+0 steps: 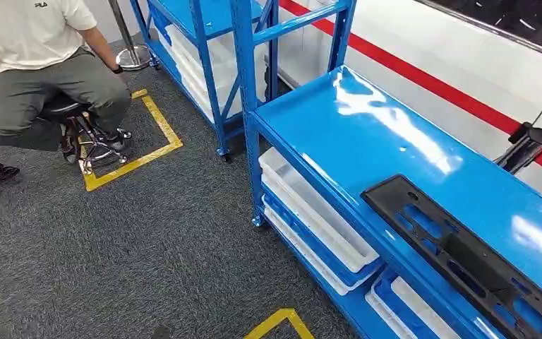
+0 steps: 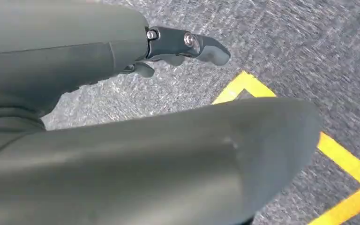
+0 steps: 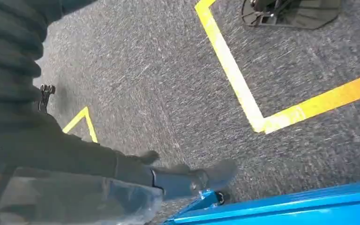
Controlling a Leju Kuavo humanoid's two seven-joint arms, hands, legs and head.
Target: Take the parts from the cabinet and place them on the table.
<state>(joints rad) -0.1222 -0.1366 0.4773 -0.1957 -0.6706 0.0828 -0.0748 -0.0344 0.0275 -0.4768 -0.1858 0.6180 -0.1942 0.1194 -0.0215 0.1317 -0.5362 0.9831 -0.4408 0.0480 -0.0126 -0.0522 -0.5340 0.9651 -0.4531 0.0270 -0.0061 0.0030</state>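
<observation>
Grey carpet (image 1: 113, 247) with yellow tape around a blue rack (image 1: 423, 162), black part (image 1: 466, 258) lying on top. Left hand (image 2: 178, 47) looks empty, fingers loosely apart; right hand (image 3: 187, 180) is too blurry to tell. Looks like barely started.

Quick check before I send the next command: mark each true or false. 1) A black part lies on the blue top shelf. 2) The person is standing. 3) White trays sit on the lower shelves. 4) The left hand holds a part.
1) True: the black part lies flat on the blue top shelf.
2) False: the person is seated on a stool.
3) True: white trays sit below.
4) False: the left hand hangs over the carpet, holding nothing.
</observation>
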